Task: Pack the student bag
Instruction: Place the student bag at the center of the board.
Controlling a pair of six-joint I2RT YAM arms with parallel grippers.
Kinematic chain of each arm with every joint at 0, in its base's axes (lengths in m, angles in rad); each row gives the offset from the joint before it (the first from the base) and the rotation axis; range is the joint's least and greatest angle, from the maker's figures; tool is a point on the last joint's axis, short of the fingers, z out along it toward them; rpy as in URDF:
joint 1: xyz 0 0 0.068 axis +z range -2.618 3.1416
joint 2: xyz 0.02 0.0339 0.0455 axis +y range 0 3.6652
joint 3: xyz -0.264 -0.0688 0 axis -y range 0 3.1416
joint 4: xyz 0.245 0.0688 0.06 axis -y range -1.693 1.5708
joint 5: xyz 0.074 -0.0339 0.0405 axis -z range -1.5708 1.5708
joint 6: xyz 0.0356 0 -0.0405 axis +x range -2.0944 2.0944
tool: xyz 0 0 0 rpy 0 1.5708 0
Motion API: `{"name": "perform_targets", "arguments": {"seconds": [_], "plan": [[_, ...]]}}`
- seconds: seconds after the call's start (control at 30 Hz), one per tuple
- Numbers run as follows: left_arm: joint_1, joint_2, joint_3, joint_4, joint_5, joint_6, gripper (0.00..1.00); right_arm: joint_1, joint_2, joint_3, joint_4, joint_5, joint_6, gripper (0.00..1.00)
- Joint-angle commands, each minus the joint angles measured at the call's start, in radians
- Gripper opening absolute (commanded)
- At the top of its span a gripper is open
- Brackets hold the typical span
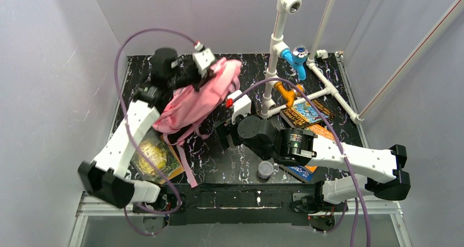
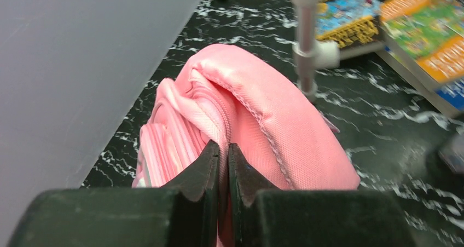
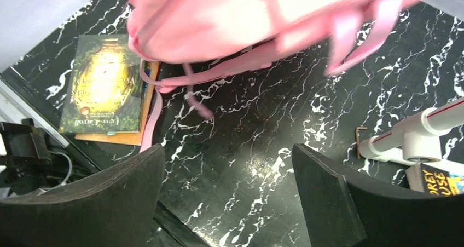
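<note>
Clamping a fold of pink fabric beside the zip seam, the left tool (image 2: 223, 158) is seen with its jaws pressed together on the bag (image 1: 194, 102), which is held up at the far left of the worktop (image 1: 230, 159). The bag's long axis is tilted, running from the gripped top at the far side down toward the near left, and its straps (image 1: 189, 167) are trailed toward the near edge. The right tool (image 3: 227, 148) is held apart and empty, near the middle of the worktop, with the bag to its left and slightly ahead, close but not touched. The bag is thus already secured by the left arm, so any work on its opening is judged to fall to the right arm. Two stacked books are lain at the near left, partly under the bag's lower end and the left arm. More books (image 1: 306, 113) are stacked at the right by the pipe frame (image 1: 273, 66), nearer the right arm. Whether the zip is open cannot be told from these views.
</note>
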Motion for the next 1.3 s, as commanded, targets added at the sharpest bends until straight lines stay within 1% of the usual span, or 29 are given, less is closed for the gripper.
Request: {"name": "perform_targets", "arguments": {"seconds": [0.0, 0.07, 0.13, 0.23, 0.33, 0.37, 0.47, 0.53, 0.57, 0.63, 0.67, 0.77, 0.83, 0.87, 0.9, 0.93, 0.97, 1.03, 1.07, 1.17, 1.23, 1.27], "plan": [[-0.015, -0.276, -0.246, 0.095, 0.074, 0.155, 0.0, -0.001, -0.01, 0.018, 0.002, 0.034, 0.089, 0.9], [-0.02, -0.384, -0.379, 0.1, 0.029, 0.119, 0.0, -0.003, -0.02, 0.012, 0.005, 0.037, 0.119, 0.86], [-0.025, -0.511, -0.513, 0.078, -0.011, 0.112, 0.0, -0.003, -0.031, -0.011, 0.021, 0.031, 0.138, 0.85], [-0.033, -0.645, -0.651, 0.046, -0.075, 0.088, 0.0, -0.004, -0.043, -0.058, 0.061, 0.029, 0.16, 0.85], [-0.045, -0.772, -0.779, 0.09, -0.193, 0.027, 0.0, -0.009, -0.026, -0.096, 0.089, 0.023, 0.18, 0.85], [-0.045, -0.799, -0.805, 0.089, -0.263, 0.0, 0.0, -0.013, -0.017, -0.1, 0.094, 0.014, 0.186, 0.85], [-0.054, -0.888, -0.867, 0.075, -0.374, -0.038, 0.0, -0.028, 0.01, -0.127, 0.136, -0.036, 0.23, 0.85], [-0.057, -0.961, -0.91, 0.086, -0.432, -0.066, 0.0, -0.049, 0.033, -0.154, 0.188, -0.126, 0.264, 0.84], [-0.058, -0.998, -0.919, 0.081, -0.456, -0.079, 0.0, -0.067, 0.05, -0.164, 0.21, -0.167, 0.28, 0.84], [-0.057, -1.035, -0.924, 0.029, -0.463, -0.076, 0.0, -0.091, 0.088, -0.162, 0.221, -0.227, 0.322, 0.84], [-0.057, -1.048, -0.923, -0.006, -0.459, -0.07, 0.02, -0.098, 0.107, -0.156, 0.223, -0.244, 0.337, 0.85], [-0.057, -1.087, -0.9, -0.124, -0.458, -0.07, 0.17, -0.113, 0.159, -0.131, 0.222, -0.282, 0.357, 0.87], [-0.057, -1.117, -0.877, -0.206, -0.45, -0.068, 0.36, -0.121, 0.186, -0.11, 0.197, -0.285, 0.364, 0.88], [-0.058, -1.132, -0.864, -0.237, -0.438, -0.071, 0.52, -0.127, 0.195, -0.103, 0.183, -0.284, 0.368, 0.88], [-0.058, -1.144, -0.846, -0.263, -0.415, -0.08, 0.62, -0.134, 0.2, -0.099, 0.171, -0.283, 0.37, 0.89], [-0.057, -1.15, -0.822, -0.284, -0.387, -0.097, 0.68, -0.144, 0.202, -0.099, 0.162, -0.283, 0.374, 0.89], [-0.057, -1.147, -0.798, -0.295, -0.356, -0.12, 0.72, -0.156, 0.203, -0.101, 0.151, -0.283, 0.379, 0.89], [-0.057, -1.11, -0.749, -0.287, -0.324, -0.195, 0.75, -0.179, 0.196, -0.109, 0.132, -0.271, 0.381, 0.89], [-0.057, -1.071, -0.723, -0.268, -0.344, -0.259, 0.74, -0.186, 0.186, -0.116, 0.126, -0.257, 0.377, 0.89], [-0.058, -0.893, -0.636, -0.227, -0.487, -0.557, 0.67, -0.202, 0.171, -0.135, 0.102, -0.199, 0.353, 0.87], [-0.058, -0.737, -0.585, -0.253, -0.564, -0.736, 0.67, -0.206, 0.172, -0.136, 0.063, -0.156, 0.334, 0.84], [-0.058, -0.65, -0.555, -0.279, -0.586, -0.789, 0.67, -0.207, 0.174, -0.137, 0.041, -0.143, 0.328, 0.83]]}}
